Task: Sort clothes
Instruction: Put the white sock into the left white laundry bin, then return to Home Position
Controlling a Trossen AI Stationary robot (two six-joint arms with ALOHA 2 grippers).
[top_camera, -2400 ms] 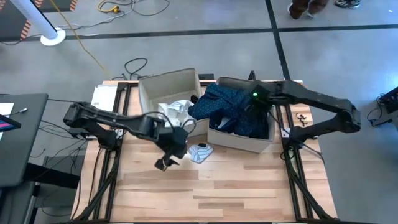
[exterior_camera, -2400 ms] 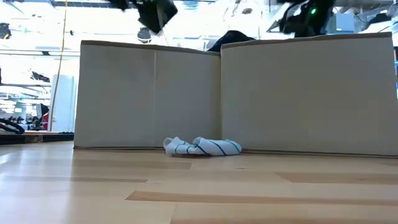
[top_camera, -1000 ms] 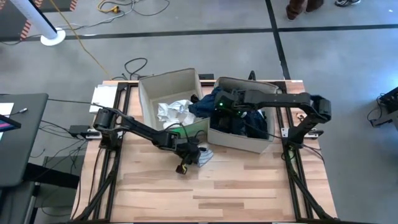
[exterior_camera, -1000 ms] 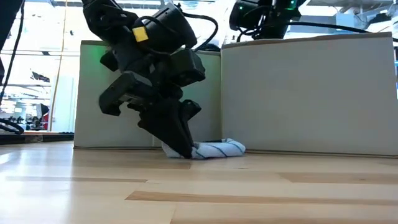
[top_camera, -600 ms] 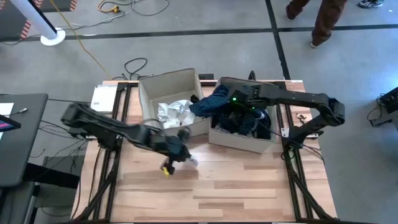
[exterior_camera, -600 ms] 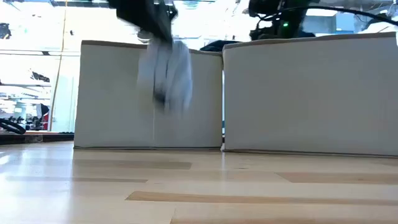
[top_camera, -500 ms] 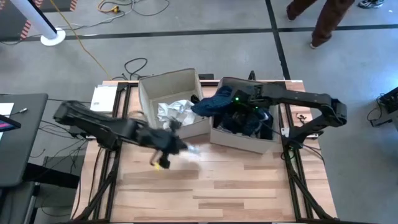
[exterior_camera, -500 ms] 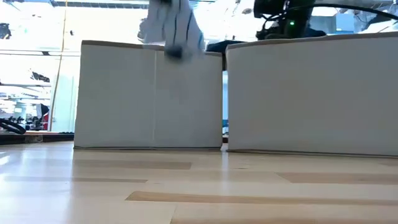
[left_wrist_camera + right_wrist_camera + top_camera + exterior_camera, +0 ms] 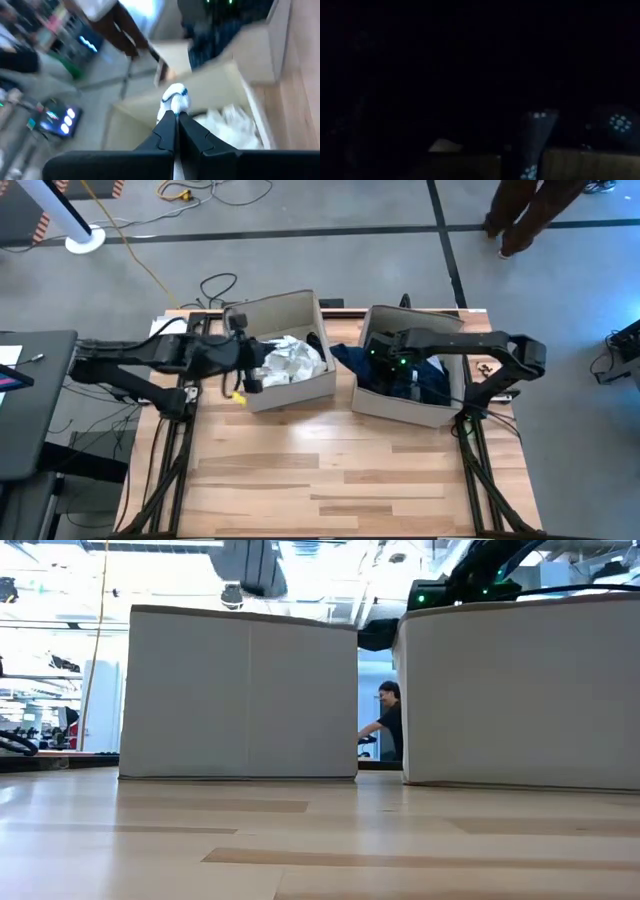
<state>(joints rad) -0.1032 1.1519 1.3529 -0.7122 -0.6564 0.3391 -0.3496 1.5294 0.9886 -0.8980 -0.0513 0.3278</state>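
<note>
Fingers (image 9: 192, 137) of your left gripper (image 9: 176, 116) are pinched together on a small white garment with teal stripes (image 9: 175, 98); its long axis runs straight out from the fingertips, free end pointing away from the wrist. From above, that gripper (image 9: 243, 376) sits at the left box (image 9: 238, 315), over its near-left wall, beside the white clothes (image 9: 290, 361) piled inside. Your right gripper (image 9: 392, 362) is buried in the right box (image 9: 405, 410) among dark blue clothes (image 9: 430, 380); can't tell its finger state. A person (image 9: 386, 720) shows in the gap between the boxes.

Two boxes (image 9: 300, 307) (image 9: 400, 405), two arms (image 9: 140, 355) (image 9: 480, 342)
</note>
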